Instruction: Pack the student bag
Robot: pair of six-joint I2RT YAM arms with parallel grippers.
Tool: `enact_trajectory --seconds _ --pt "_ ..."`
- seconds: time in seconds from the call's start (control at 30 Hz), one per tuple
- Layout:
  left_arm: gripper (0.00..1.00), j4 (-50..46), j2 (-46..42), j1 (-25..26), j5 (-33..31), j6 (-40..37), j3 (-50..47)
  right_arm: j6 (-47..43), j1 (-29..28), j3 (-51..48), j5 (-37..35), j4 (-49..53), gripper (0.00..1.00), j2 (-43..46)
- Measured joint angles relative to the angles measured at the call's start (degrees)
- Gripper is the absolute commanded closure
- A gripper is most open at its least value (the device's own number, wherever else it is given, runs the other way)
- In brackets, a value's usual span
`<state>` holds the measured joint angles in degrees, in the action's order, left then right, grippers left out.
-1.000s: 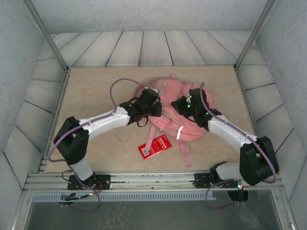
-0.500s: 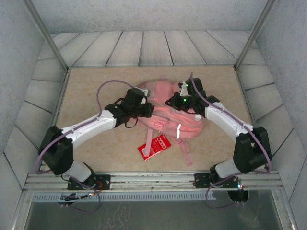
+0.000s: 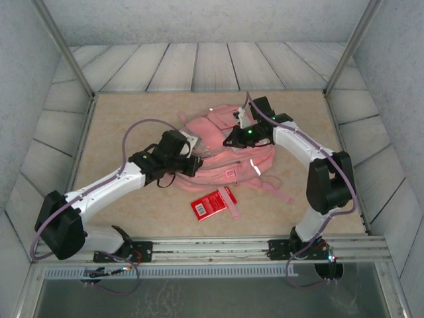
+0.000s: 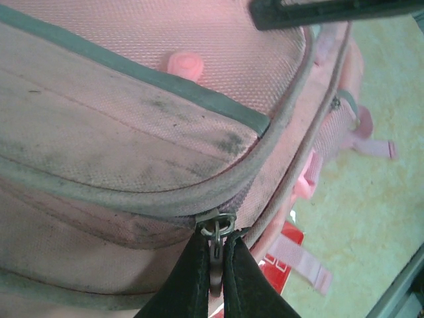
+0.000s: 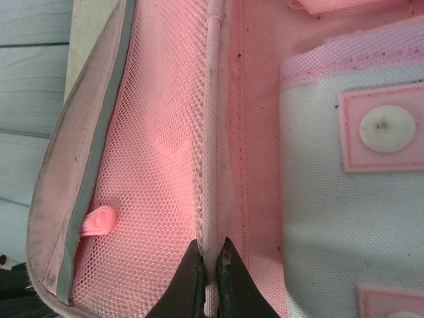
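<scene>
The student bag (image 3: 213, 128), a soft pink backpack of coarse woven fabric edged with grey piping and marked with dark smudges, is seen lying flat in the middle of the table (image 3: 132, 119), slightly nearer its far edge, with pink straps trailing toward the near edge. The left gripper (image 4: 216, 255) is set at the bag's left side, its black fingers clenched on the small metal zip pull (image 4: 216, 228) at the end of a piped seam. The right gripper (image 5: 209, 262) is placed near the middle of the bag, pinched tight on a raised seam beside pink mesh fabric; a pale patch (image 5: 344, 199) bearing a pink square tab with a white round disc is seen just beside it. A flat red packet (image 3: 211, 204) lies between the bag and the near edge. The tabletop is smooth beige with a marbled look, enclosed by grey plank walls (image 3: 199, 66).
</scene>
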<state>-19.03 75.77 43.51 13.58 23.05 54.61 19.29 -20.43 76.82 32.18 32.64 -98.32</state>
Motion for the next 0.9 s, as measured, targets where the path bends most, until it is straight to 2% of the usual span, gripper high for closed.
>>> enact_trajectory --seconds 0.3,0.33,0.43,0.67,0.77,0.9 --pt "1.00 5.51 1.70 3.41 1.03 -0.02 -3.32 -3.08 0.15 8.85 2.19 4.96 0.98 -9.97" --pt "1.00 6.29 2.38 3.76 1.22 0.22 -3.32 -3.17 0.20 9.42 2.32 5.05 0.95 -10.67" --pt "1.00 8.33 5.53 5.03 2.10 0.57 -2.67 -3.23 0.68 10.34 2.54 4.98 0.70 -11.76" --pt "1.00 11.87 12.66 9.33 7.67 0.61 3.21 -3.34 2.69 8.76 -2.78 3.32 0.42 -8.39" --pt "1.00 13.49 13.75 9.66 9.42 0.79 4.11 -2.78 2.80 3.65 -5.16 3.54 0.34 -1.95" --pt "1.00 13.68 15.10 9.53 11.21 0.68 5.42 -0.66 2.71 -3.54 -6.86 3.37 0.33 8.07"
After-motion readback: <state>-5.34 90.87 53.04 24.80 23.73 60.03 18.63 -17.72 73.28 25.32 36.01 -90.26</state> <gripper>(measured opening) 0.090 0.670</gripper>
